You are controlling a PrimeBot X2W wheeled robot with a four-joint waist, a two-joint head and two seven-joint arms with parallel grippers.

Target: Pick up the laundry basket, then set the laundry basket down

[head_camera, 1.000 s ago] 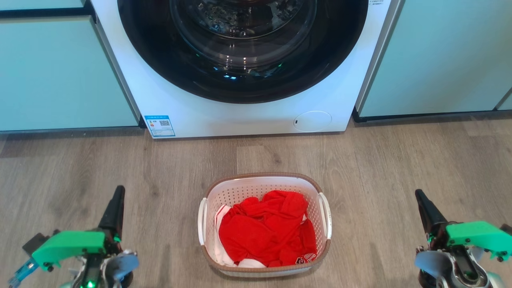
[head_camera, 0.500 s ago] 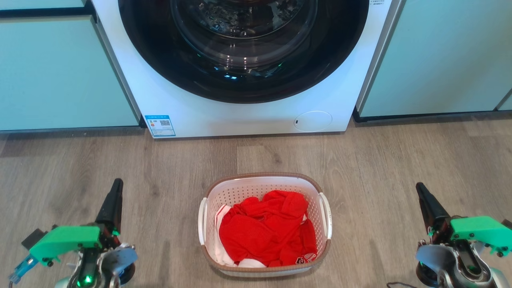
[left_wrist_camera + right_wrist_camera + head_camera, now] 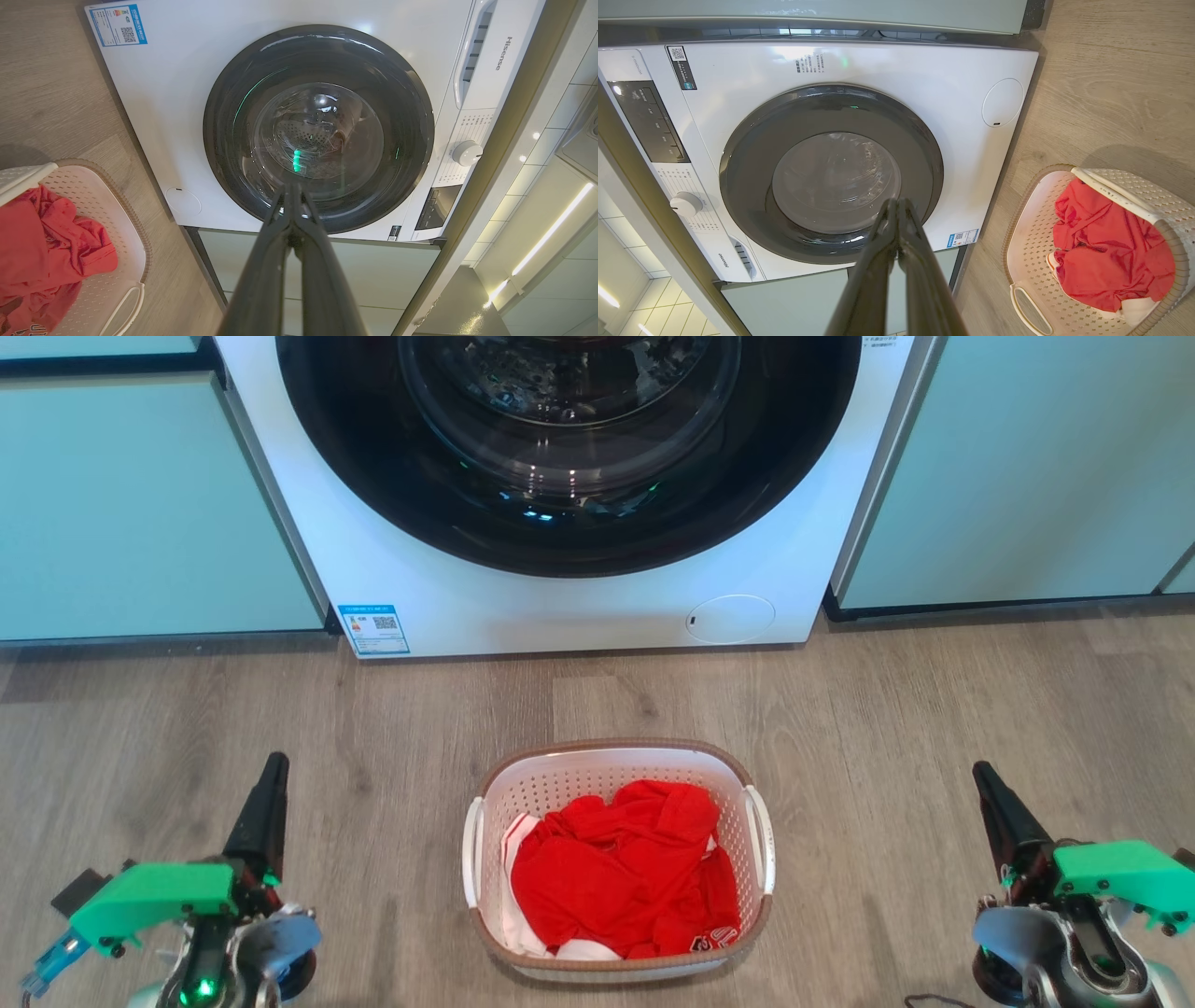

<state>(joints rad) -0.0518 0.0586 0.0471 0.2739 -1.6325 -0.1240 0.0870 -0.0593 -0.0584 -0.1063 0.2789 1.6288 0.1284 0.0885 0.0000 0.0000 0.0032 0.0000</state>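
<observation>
Laundry basket [image 3: 560,784] sits between left fingers [image 3: 264,812] and right fingers [image 3: 1001,812].

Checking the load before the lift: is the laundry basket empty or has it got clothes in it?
Not empty. The laundry basket holds crumpled red clothing lying over some white fabric.

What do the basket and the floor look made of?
Basket: likely moulded white plastic, matte, judging by its even rows of holes; the brown rim looks woven, possibly plastic too. Floor: grey-brown wood-grain planks with a dull sheen, perhaps laminate or vinyl.
</observation>
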